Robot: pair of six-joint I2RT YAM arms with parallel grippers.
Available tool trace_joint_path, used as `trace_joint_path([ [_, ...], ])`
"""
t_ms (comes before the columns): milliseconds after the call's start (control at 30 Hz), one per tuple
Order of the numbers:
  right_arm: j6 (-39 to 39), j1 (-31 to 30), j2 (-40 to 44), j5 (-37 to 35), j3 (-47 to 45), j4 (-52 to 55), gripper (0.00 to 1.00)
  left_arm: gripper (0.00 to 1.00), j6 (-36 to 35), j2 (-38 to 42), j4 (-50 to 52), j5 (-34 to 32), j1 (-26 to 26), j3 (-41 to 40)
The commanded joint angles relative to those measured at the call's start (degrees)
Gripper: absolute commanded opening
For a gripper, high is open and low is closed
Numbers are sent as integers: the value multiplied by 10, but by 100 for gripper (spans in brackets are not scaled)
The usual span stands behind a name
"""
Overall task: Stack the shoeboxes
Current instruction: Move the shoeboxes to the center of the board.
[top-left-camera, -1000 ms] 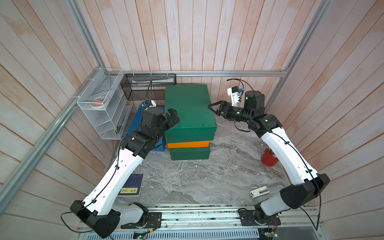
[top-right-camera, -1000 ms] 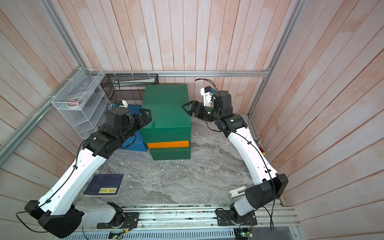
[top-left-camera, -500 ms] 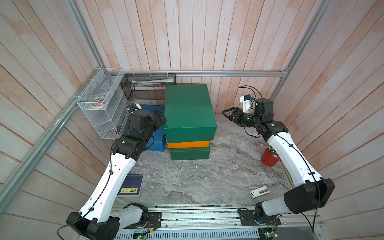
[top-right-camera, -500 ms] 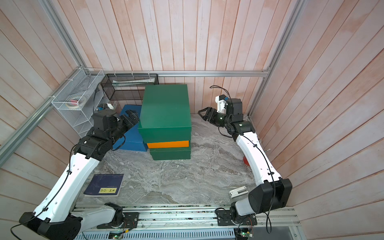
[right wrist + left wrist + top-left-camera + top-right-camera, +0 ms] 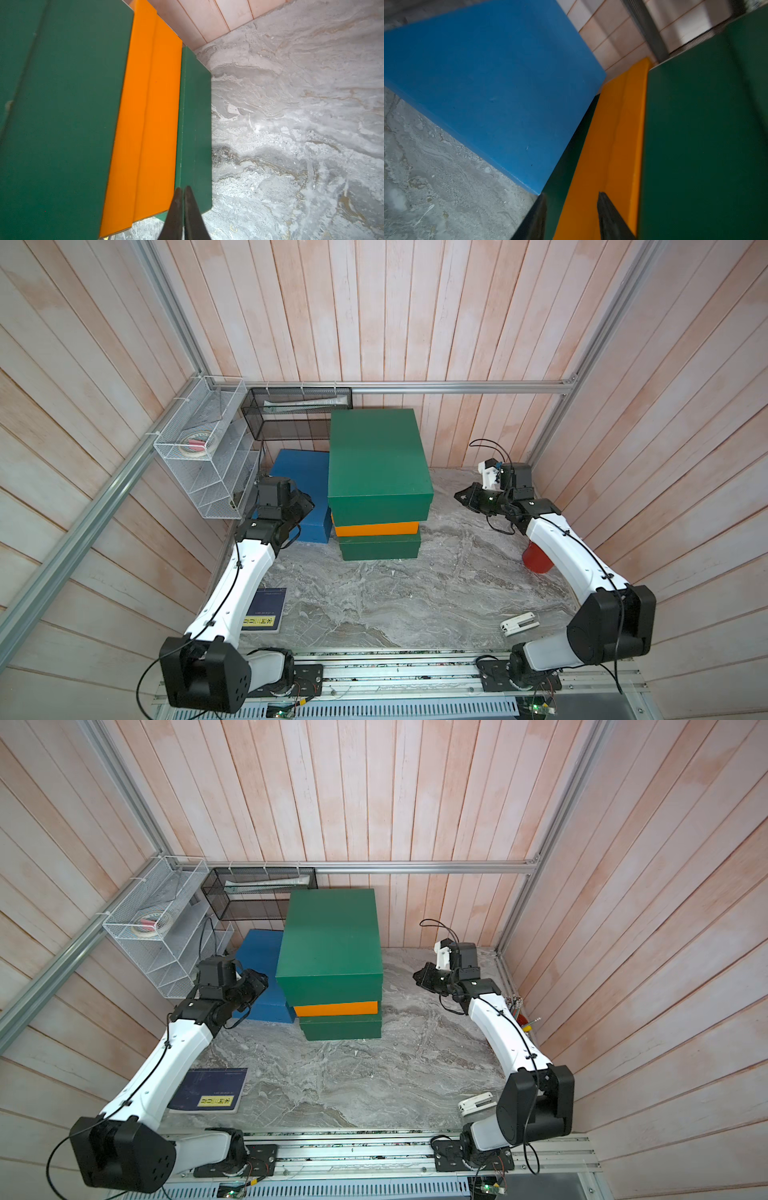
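Finding, both top views: three of the shoeboxes stand in one stack at 12 o'clock on the table [image 5: 395,601], close to the back wall. Order from below: the bottom green shoebox [image 5: 379,547] on the table, the orange shoebox [image 5: 376,528] on it, the top green shoebox [image 5: 376,456] uppermost. Not stacked: the blue shoebox [image 5: 299,472], lying flat on the table at 9 o'clock of the stack, just beside it (it probably touches at the near corner, but the wrist view is too blurred to confirm).

Arms: the left gripper [image 5: 305,506] hangs over the near end of the blue shoebox, pointed at the stack. In the left wrist view its fingers [image 5: 604,207] stand apart with nothing between them. At 3 o'clock of the stack, well apart from it, is the right gripper [image 5: 459,496], with its fingertips [image 5: 176,199] pressed together and holding nothing.

Also noted:
- the red cup [image 5: 536,562] at 4 o'clock, partly behind the right arm
- the dark notebook [image 5: 266,610] at 7 o'clock
- the white wire rack [image 5: 199,456] on the side wall at 10 o'clock
- the black mesh basket [image 5: 291,414] on the back wall at 11 o'clock
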State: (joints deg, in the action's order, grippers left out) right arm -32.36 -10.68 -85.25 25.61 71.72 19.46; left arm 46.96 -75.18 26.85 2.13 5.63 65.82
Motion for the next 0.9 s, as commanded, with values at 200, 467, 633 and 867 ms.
trace_joint_path([
  [200, -19, 1, -80, 67, -63, -118, 6, 35, 17, -70, -99, 54, -2, -30],
  [467, -10, -2, -137, 79, -64, -135, 7, 34, 40, -138, -168, 97, 1, -57],
  [633, -10, -9, -169, 80, -53, -141, 7, 34, 40, -162, -177, 90, 3, -51],
  [867, -16, -20, -200, 82, -43, -153, 7, 34, 42, -201, -177, 91, 26, -37],
])
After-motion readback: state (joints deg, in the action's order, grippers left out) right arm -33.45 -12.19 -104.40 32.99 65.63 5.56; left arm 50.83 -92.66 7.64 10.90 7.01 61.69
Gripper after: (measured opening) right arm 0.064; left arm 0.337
